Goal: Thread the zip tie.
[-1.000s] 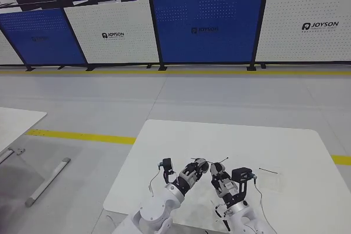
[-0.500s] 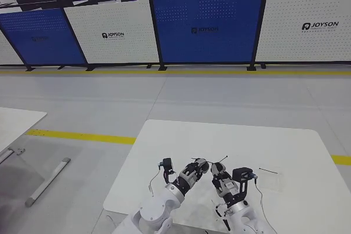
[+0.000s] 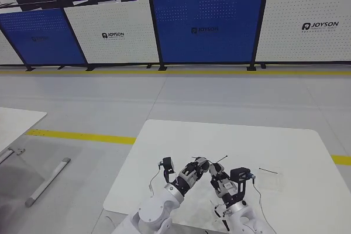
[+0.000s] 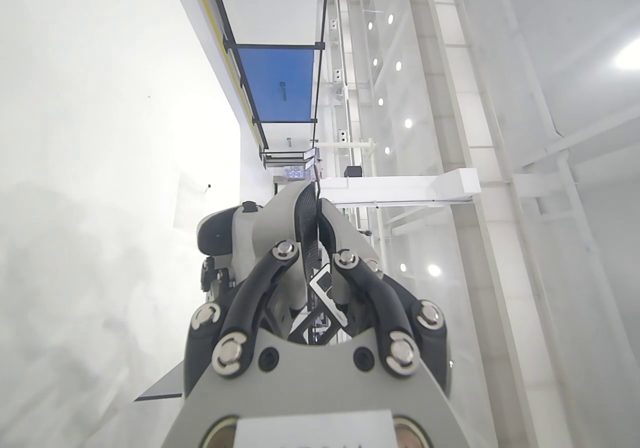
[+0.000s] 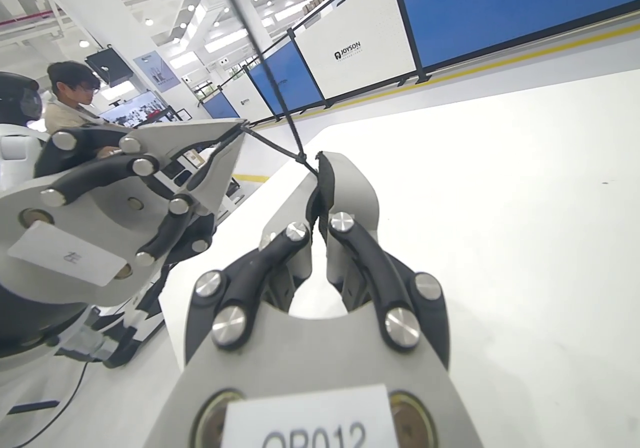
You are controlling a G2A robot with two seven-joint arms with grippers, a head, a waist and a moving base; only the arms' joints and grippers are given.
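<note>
Smooth white table (image 3: 281, 146), thin black zip tie (image 5: 301, 158), left gripper (image 4: 316, 194) and right gripper (image 5: 320, 167) both clamping it.

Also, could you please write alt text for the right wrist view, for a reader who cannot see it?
The right end effector, shut, pinches a black zip tie at its tips above the white table. One short stretch runs across to the shut left end effector beside it; a longer stretch rises out of the picture.
</note>
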